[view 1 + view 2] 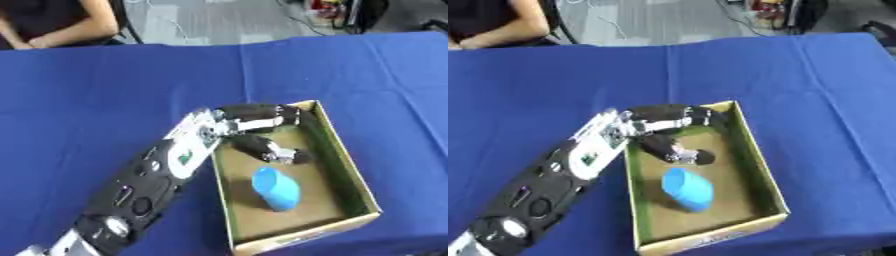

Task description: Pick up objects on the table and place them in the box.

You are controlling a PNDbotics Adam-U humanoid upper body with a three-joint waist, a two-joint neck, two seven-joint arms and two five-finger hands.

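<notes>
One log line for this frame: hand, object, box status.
left hand: open over box, holding nothing | blue object: lying inside box | right hand: not visible | table: blue cloth

1. We find the left arm [140, 195] cut off at the lower left edge.
2. The left hand [254, 127] hides part of the box [346, 155] floor.
3. The blue object [276, 189] is clear enough to identify as a cup.

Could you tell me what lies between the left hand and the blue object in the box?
Only bare brown box floor separates left hand from blue object, in the left eye view.
</notes>
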